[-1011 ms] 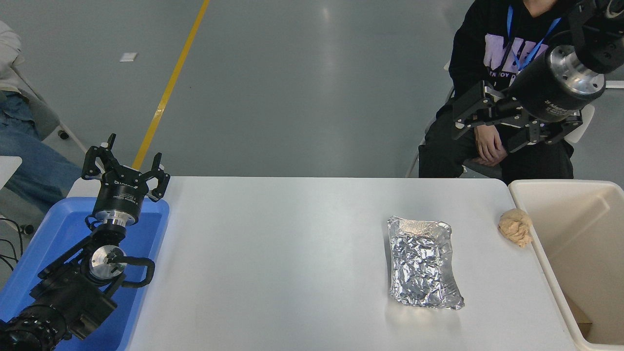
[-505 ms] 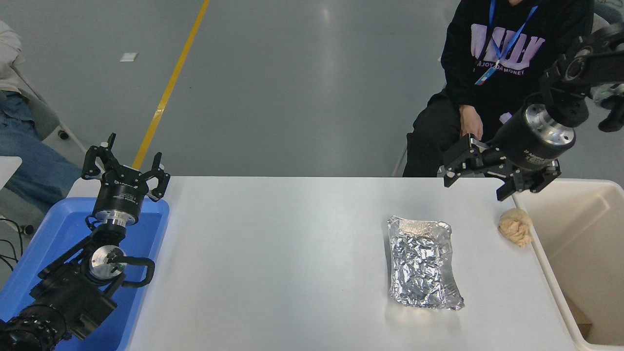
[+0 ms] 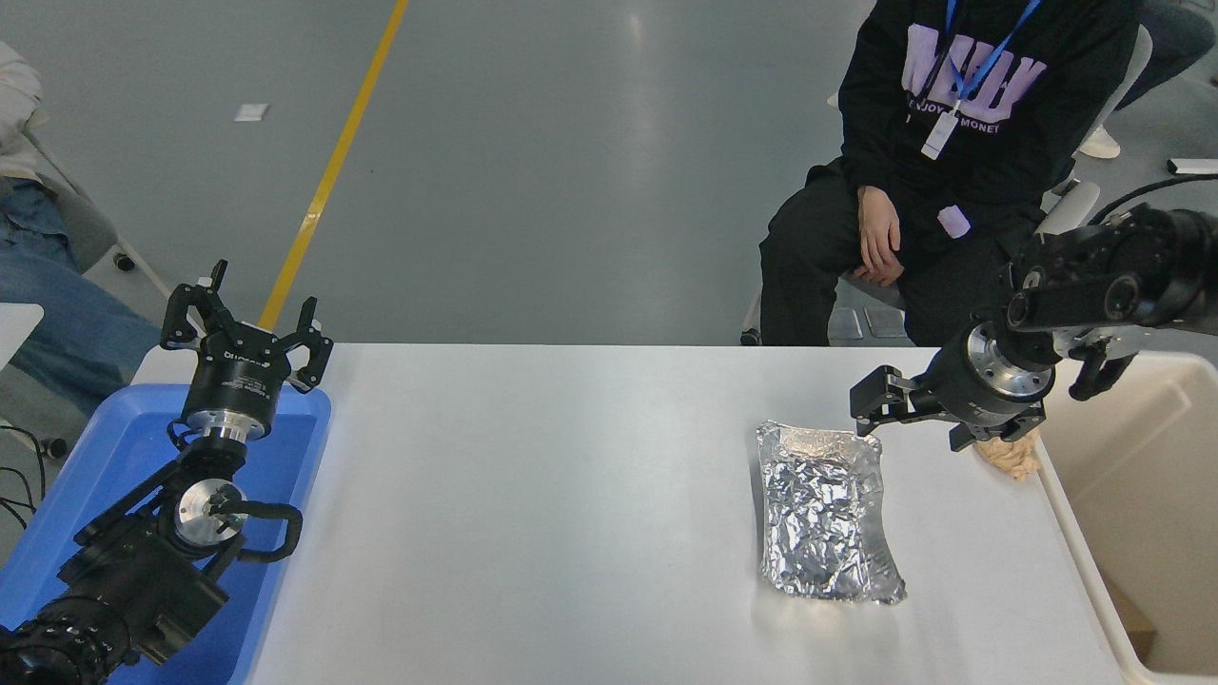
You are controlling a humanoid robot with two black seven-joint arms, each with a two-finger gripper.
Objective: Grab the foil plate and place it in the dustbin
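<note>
A white table (image 3: 571, 495) spreads below my right claw (image 3: 880, 407), which hangs spread and empty. The bin (image 3: 1142, 495) sits behind it to the right, cut off by the frame edge. A seated person (image 3: 952, 171) is beyond it. The plate (image 3: 824, 514) lies just below and left of its tips. A paper ball (image 3: 1011, 459) is half hidden behind my wrist. My left claw (image 3: 245, 335), spread, is parked far left over a blue tray (image 3: 105, 457).
</note>
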